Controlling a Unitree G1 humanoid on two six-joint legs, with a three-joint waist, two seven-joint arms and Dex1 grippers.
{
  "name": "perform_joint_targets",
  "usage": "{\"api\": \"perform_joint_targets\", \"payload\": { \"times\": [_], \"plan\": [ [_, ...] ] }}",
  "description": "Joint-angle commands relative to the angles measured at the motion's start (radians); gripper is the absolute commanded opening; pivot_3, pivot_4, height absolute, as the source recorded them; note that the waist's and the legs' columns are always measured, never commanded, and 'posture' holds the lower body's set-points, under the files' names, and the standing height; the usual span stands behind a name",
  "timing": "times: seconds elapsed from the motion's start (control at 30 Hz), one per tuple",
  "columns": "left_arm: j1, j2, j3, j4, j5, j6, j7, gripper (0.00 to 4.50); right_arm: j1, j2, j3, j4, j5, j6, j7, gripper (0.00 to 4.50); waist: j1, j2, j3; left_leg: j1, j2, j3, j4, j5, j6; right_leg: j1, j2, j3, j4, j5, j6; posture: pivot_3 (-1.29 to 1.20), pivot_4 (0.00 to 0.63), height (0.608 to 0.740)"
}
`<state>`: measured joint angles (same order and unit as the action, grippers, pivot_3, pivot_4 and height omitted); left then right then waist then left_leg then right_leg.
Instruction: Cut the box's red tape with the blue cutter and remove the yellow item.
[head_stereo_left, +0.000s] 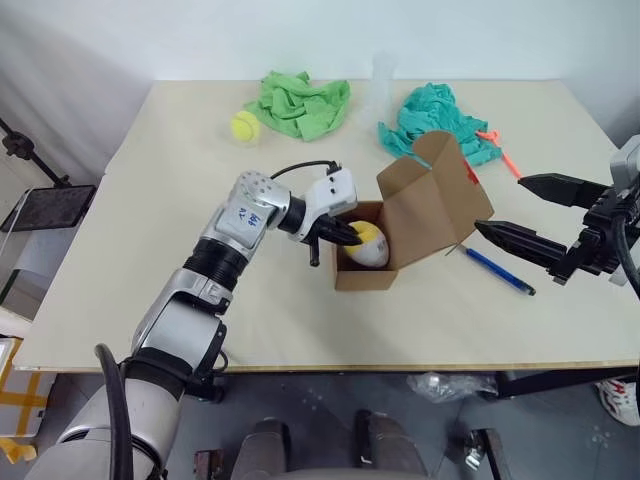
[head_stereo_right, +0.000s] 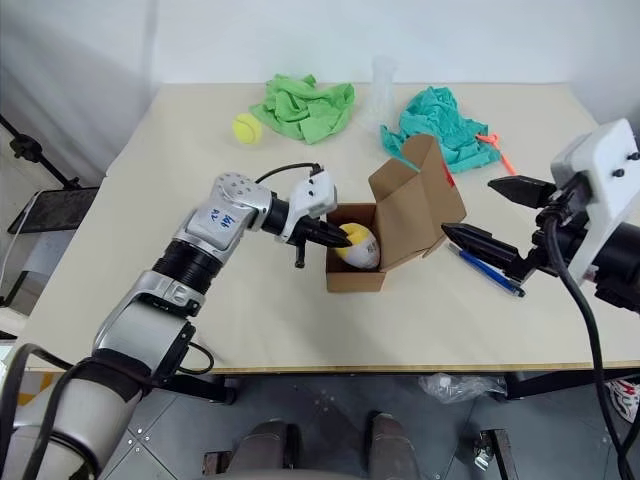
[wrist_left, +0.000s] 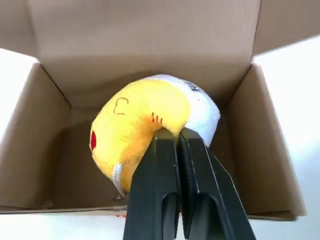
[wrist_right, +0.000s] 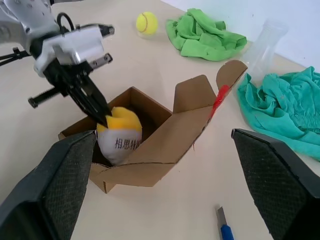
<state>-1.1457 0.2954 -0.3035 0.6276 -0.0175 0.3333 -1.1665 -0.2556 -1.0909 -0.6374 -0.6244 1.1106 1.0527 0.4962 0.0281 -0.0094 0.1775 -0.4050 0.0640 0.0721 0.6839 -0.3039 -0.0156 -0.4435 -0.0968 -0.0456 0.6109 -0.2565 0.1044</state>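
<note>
Your yellow item (wrist_left: 145, 127) sits in the open box (head_stereo_left: 400, 235) mid-table, left gripper (wrist_left: 178, 137) pinched shut on its fabric. Blue cutter (head_stereo_left: 498, 270) lies beside the box toward the table's right edge; right gripper (head_stereo_left: 512, 212) spread wide above it.

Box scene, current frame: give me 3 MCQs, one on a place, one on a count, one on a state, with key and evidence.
1. Where does the blue cutter lie?
A. inside the box
B. on the table beside the box, on the robot's right
C. in the right gripper

2. How many crumpled green cloths lie at the table's far side?
A. one
B. two
C. four

3. What is the left gripper doing?
A. shut on the yellow item
B. open above the tennis ball
C. shut on a box flap

Key: 1 B, the blue cutter lies on the table by the box. 2 B, light green cloth and teal cloth. 3 A, left gripper pinches the yellow item.
</note>
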Motion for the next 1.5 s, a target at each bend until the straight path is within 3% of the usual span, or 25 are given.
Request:
{"api": "perform_joint_targets", "payload": {
  "times": [0.03,0.3,0.43,0.67,0.83,1.17,1.27,1.5],
  "plan": [
    [-0.041,0.014,0.056,-0.085,-0.052,0.033,-0.022,0.03,-0.009,-0.028,-0.034,-0.009,0.008,-0.014,0.005,4.5,0.0,0.0,0.0,0.0,0.0,0.0,0.0,0.0,0.0,0.0,0.0,0.0,0.0,0.0,0.0,0.0,0.15,0.74],
    [-0.105,0.033,0.221,-0.119,-0.166,0.16,0.054,0.03,-0.036,-0.029,-0.007,0.011,-0.015,-0.057,0.025,4.5,-0.001,-0.001,0.0,0.0,0.0,0.0,0.0,0.0,0.0,0.0,0.0,0.0,0.0,0.0,0.0,0.0,0.15,0.74],
    [-0.148,0.103,0.325,-0.099,-0.208,0.209,0.118,0.03,-0.05,0.025,-0.003,0.021,-0.059,-0.177,0.076,4.5,-0.008,-0.001,0.001,0.0,0.0,0.0,0.0,0.0,0.0,0.0,0.0,0.0,0.0,0.0,0.0,0.0,0.15,0.74],
    [-0.111,0.222,0.362,-0.081,-0.158,0.225,0.276,0.03,-0.015,0.043,-0.017,0.063,-0.063,-0.243,0.199,4.5,-0.001,-0.002,0.001,0.001,0.0,0.0,0.0,0.001,-0.001,0.0,0.001,0.0,0.002,0.0,0.001,0.0,0.15,0.74],
    [0.05,0.31,0.36,-0.159,-0.109,0.309,0.399,0.03,-0.087,0.023,0.092,0.113,-0.099,-0.278,0.247,4.5,-0.009,-0.002,0.001,0.001,0.0,0.0,0.0,0.001,-0.001,0.0,0.001,0.001,0.006,0.001,0.001,0.0,0.15,0.74],
    [0.358,0.384,0.361,-0.43,-0.095,0.521,0.51,0.03,-0.292,0.048,0.3,0.162,-0.092,-0.265,0.318,4.5,-0.001,-0.004,0.002,0.002,0.001,0.0,0.0,0.002,-0.003,-0.001,0.001,0.001,0.008,0.0,0.0,0.0,0.15,0.74],
    [0.394,0.407,0.373,-0.491,-0.113,0.577,0.517,0.67,-0.33,0.066,0.331,0.167,-0.071,-0.256,0.321,4.5,-0.002,-0.004,0.002,0.001,0.0,0.0,0.0,0.001,-0.003,-0.001,0.0,0.001,0.008,0.0,0.0,0.0,0.15,0.74],
    [0.431,0.452,0.414,-0.579,-0.148,0.61,0.515,2.81,-0.366,0.076,0.37,0.196,-0.085,-0.247,0.356,4.5,-0.004,-0.004,0.002,0.002,0.001,0.0,0.0,0.002,-0.003,-0.001,0.0,0.001,0.009,0.0,0.0,0.0,0.15,0.74]
  ]
}}
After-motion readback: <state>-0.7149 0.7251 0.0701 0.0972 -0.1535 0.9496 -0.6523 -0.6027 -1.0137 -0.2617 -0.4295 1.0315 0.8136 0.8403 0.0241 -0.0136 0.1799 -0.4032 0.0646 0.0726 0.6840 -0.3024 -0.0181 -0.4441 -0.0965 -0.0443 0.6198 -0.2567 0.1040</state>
